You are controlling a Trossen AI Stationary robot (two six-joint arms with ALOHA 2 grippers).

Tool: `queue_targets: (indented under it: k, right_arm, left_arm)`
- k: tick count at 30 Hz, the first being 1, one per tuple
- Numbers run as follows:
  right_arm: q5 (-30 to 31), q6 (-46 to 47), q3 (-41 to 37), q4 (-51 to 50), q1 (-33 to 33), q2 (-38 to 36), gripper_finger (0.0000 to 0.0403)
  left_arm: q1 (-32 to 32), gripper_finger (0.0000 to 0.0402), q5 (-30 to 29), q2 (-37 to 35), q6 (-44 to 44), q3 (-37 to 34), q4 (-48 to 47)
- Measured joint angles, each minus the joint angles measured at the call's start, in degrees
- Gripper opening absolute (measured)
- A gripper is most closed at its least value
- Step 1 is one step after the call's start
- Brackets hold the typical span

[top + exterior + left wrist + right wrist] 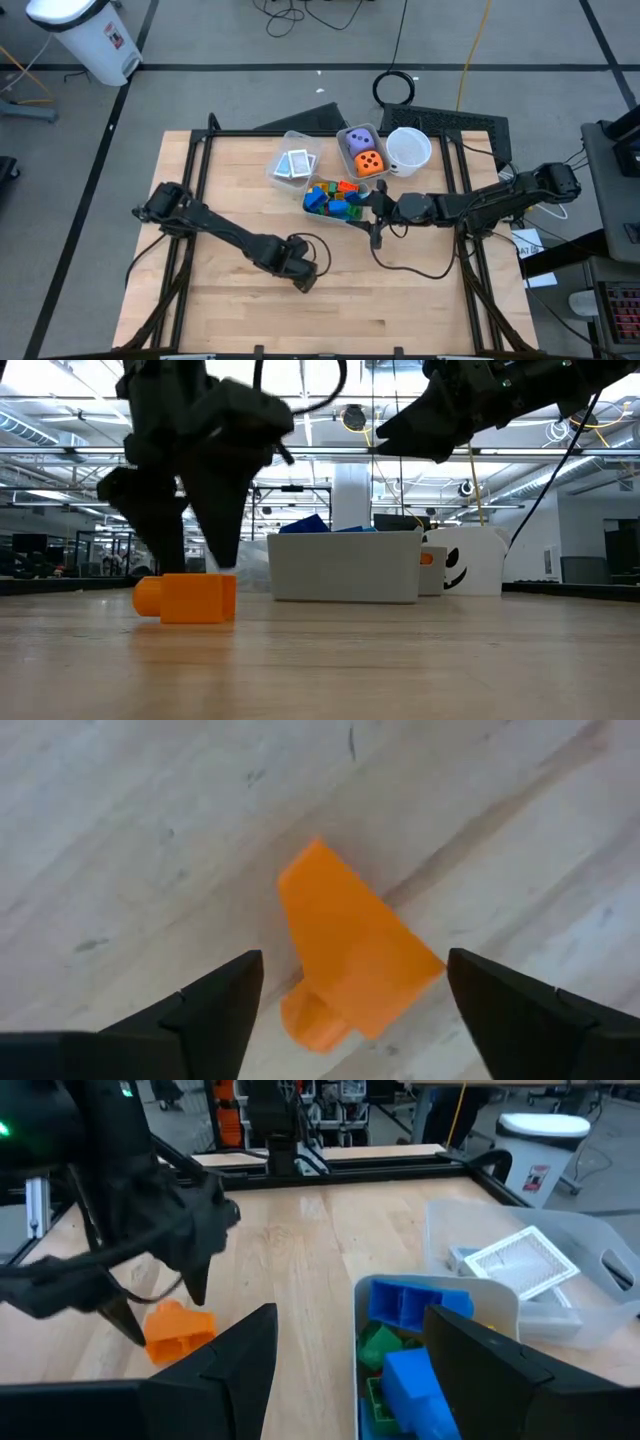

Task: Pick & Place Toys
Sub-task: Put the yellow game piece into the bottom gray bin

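No legible text — none anywhere

So I've got one orange plastic building block (352, 965) lying on its side on the bare wood, stud pointing sideways, well apart from everything else. The other small plastic blocks (332, 198), blue, green and orange, are heaped together in a clear bin. A purple dotted die (360, 140) and an orange dotted die (370, 163) sit side by side in another. The white patterned cards (294, 165) lie flat in a third.
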Motion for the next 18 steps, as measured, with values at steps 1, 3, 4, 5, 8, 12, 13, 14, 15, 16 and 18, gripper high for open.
queue_targets:
  k: [1,3,4,5,8,12,13,14,15,16,18]
  right_arm:
    - [0.0,-0.4,0.0,0.1,0.0,0.0,0.0226]
    - [0.0,-0.6,0.0,0.6,0.0,0.0,0.0226]
    - [0.0,-0.6,0.0,0.8,0.0,0.0,0.0226]
    - [0.0,-0.6,0.0,1.1,0.0,0.0,0.0226]
    - [0.0,-0.6,0.0,1.9,0.0,0.0,0.0226]
    - [0.0,-0.6,0.0,2.2,0.0,0.0,0.0226]
    - [0.0,-0.6,0.0,2.2,0.0,0.0,0.0226]
    - [0.0,-0.6,0.0,2.1,0.0,0.0,0.0226]
    - [0.0,-0.6,0.0,1.9,0.0,0.0,0.0226]
    - [0.0,-0.5,0.0,1.8,0.0,0.0,0.0226]
    - [0.0,0.0,0.0,1.3,0.0,0.0,0.0226]
  left_arm:
    - [0.2,0.0327,0.4,0.5,-0.1,0.0,0.0]
    - [0.5,0.0334,0.6,0.9,-0.6,0.0,0.0]
    - [0.6,0.0337,0.4,0.9,-0.7,0.0,0.0]
    - [0.8,0.0339,-0.1,0.9,-0.7,0.0,0.1]
    - [0.9,0.0339,-2.8,0.9,-1.6,0.0,0.5]
    - [0.9,0.0336,-4.0,0.8,0.6,0.0,1.8]
    - [0.7,0.0336,-4.0,0.8,1.4,0.0,2.4]
    - [0.5,0.0336,-4.1,0.8,2.5,0.0,3.1]
    - [0.2,0.0337,-4.1,0.8,4.3,0.0,3.9]
    - [-0.1,0.0337,-4.1,0.8,6.5,0.0,4.6]
    - [-0.6,0.0337,-3.8,0.8,6.4,0.0,4.5]
